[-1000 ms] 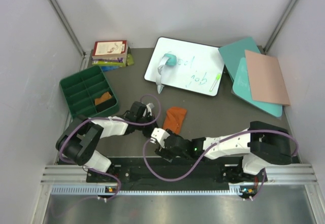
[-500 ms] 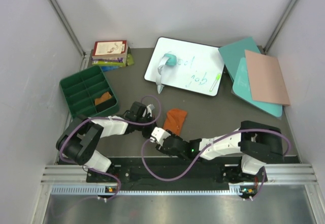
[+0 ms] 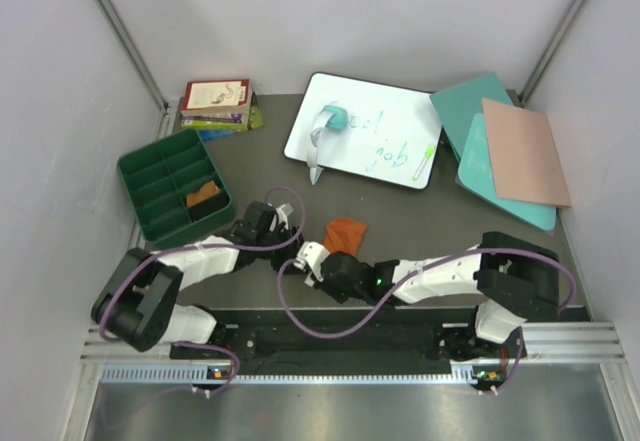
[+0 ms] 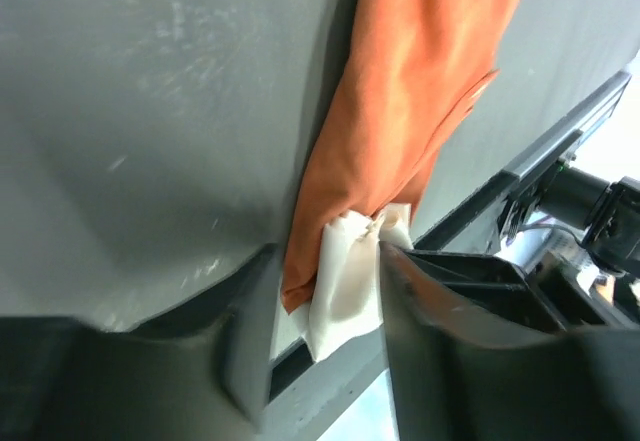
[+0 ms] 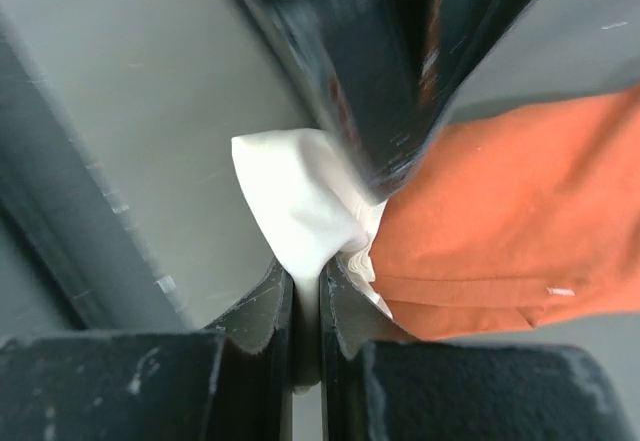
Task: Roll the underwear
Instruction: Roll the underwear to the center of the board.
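Note:
The rust-orange underwear point(image 3: 346, 233) lies bunched on the dark table between the two arms. Its white waistband point(image 5: 298, 199) is pinched at the near end by my right gripper point(image 5: 306, 296), whose jaws are shut tight on it. In the left wrist view the same waistband point(image 4: 350, 283) sits between the spread fingers of my left gripper point(image 4: 325, 321), which is open, and the orange cloth point(image 4: 410, 91) trails away from it. From above, the left gripper point(image 3: 290, 249) and right gripper point(image 3: 316, 256) meet at the cloth's near left corner.
A green compartment tray point(image 3: 150, 176) at the left holds a tan-orange cloth bundle point(image 3: 204, 194). Books point(image 3: 216, 104) lie behind it. A whiteboard point(image 3: 362, 131) with an eraser and marker is at the back centre; teal and pink boards point(image 3: 510, 151) at the back right.
My right gripper has shut on the white waistband. My left gripper has opened round it. The orange cloth has been drawn shorter and bunched toward the grippers.

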